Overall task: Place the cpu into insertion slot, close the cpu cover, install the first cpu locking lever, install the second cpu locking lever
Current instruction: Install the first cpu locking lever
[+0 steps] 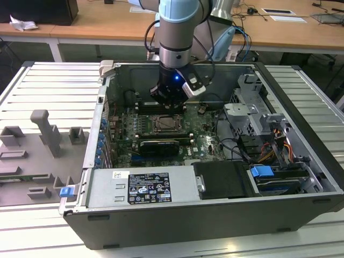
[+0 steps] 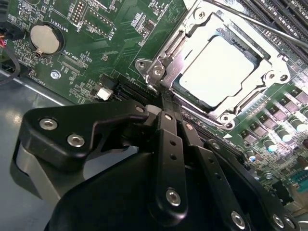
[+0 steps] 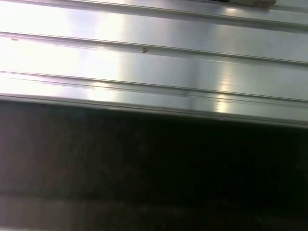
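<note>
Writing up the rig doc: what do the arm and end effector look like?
Arm: silver-grey tube segments with pale blue joint caps, and black cables looping beside the wrist. A small blue light glows above the end effector, which is black, with bolted linkage bars seen in the second wrist view.

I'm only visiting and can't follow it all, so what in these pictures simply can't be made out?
- CPU cover: the second wrist view's edge cuts off its far side.
- CPU: too small in the exterior view for detail, with the arm overhanging it.
</note>
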`<move>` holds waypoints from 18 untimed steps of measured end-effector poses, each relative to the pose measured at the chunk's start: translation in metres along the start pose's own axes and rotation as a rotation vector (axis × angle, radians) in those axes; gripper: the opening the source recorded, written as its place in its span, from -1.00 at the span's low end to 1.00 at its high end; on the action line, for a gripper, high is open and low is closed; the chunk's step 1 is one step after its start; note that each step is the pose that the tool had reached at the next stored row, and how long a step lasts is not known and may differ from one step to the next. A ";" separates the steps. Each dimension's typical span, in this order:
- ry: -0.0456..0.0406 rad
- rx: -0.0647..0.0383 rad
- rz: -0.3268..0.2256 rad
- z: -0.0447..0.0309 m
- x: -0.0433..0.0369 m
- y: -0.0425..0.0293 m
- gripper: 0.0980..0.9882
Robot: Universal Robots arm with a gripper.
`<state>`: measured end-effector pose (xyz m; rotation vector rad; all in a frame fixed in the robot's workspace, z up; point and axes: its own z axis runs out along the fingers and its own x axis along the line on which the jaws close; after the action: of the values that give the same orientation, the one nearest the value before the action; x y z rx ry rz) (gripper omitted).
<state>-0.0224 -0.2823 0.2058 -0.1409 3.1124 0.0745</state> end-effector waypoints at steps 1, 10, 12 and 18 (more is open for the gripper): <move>0.0000 0.000 0.000 -0.0022 -0.0001 0.0001 -0.98; 0.0001 0.000 0.000 -0.0110 0.0000 -0.0030 -0.98; 0.0001 0.000 0.000 -0.0111 0.0001 -0.0039 -0.98; 0.0000 0.000 0.000 -0.0112 0.0003 -0.0064 -0.98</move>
<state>-0.0224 -0.2893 0.2167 -0.1409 3.1124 0.0743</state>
